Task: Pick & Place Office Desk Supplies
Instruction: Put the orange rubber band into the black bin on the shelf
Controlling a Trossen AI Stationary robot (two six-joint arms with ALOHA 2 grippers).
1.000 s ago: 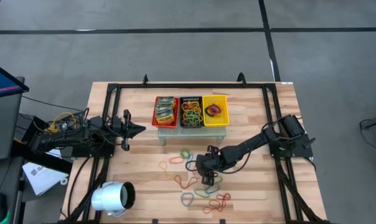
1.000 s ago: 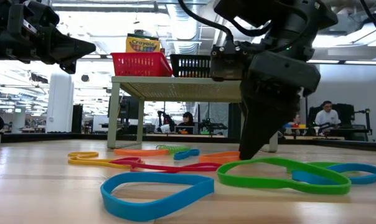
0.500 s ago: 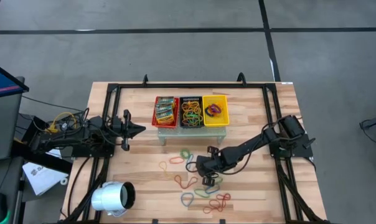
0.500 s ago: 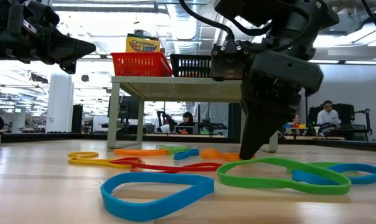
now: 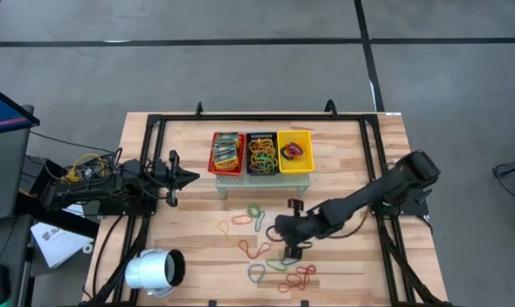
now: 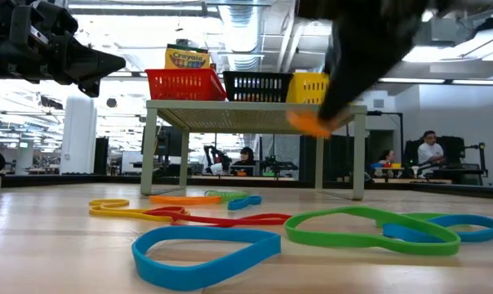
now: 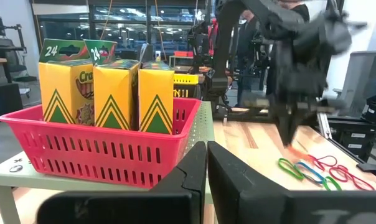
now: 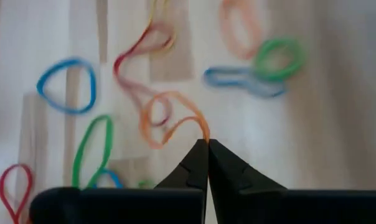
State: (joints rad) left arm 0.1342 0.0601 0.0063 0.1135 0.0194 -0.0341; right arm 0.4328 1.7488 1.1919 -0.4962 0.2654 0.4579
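Your right claw (image 8: 206, 144) is pinched fully closed on an orange rubber band (image 8: 169, 121), which dangles from the tips above the loose bands on the table (image 5: 343, 153). Keep the pinch firm and carry it level toward the black basket (image 5: 261, 152) with the other bands, clearing the rim before release. The right arm reaches low across the table, wrist angled down. The left claw (image 7: 206, 163) waits closed and empty beside the red basket (image 7: 101, 146).

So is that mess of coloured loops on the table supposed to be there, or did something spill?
Rubber bands lie scattered loose across the wooden table, below the three baskets on their stand. It looks like a spill. The right hand is shut on an orange band, lifted clear of the table.
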